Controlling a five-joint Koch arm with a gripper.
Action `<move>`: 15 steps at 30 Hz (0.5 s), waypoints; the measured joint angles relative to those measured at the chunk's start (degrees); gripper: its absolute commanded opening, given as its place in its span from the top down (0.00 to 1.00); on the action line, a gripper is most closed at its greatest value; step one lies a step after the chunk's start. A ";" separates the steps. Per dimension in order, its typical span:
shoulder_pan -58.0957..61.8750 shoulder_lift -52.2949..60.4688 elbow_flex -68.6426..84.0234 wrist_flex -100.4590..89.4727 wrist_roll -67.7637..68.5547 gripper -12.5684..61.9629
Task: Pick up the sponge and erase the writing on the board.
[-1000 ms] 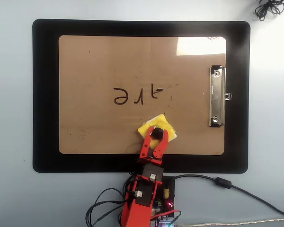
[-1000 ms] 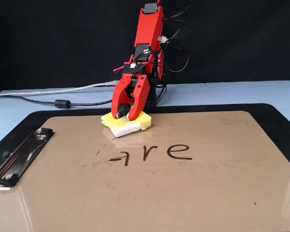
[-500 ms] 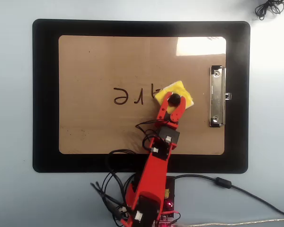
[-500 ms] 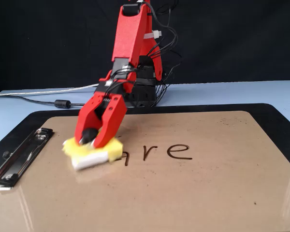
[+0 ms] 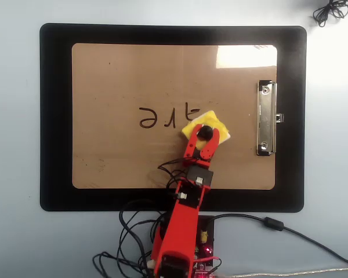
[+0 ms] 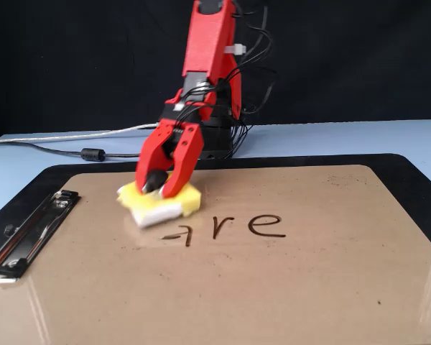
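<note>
The yellow sponge (image 5: pixel 211 122) with a white underlayer lies on the tan board (image 5: pixel 122 75), just right of the writing (image 5: pixel 162 117) in the overhead view. In the fixed view the sponge (image 6: pixel 187 200) sits left of the writing (image 6: pixel 233 226), which reads like "are", on the board (image 6: pixel 309 273). My red gripper (image 5: pixel 206 134) is shut on the sponge's black knob, its two fingers either side of it; in the fixed view the gripper (image 6: pixel 156 187) presses down onto the sponge. The first letter next to the sponge looks partly smeared.
A silver clip (image 5: pixel 266 117) sits at the board's right edge in the overhead view, left (image 6: pixel 29 226) in the fixed view. A black mat (image 5: pixel 52 116) surrounds the board. Cables (image 5: pixel 133 231) lie around the arm's base, and a coiled cord (image 5: pixel 330 10) lies top right.
</note>
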 measured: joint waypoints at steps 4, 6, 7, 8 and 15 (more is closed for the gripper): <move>-6.42 -17.23 -18.11 -0.53 -0.18 0.94; -7.21 -18.46 -18.19 -1.76 -0.44 0.94; -7.29 -17.49 -16.17 -1.76 -0.53 0.94; -7.38 -15.47 -13.45 -1.85 -0.62 0.94; -7.73 9.32 10.63 -0.70 -0.26 0.94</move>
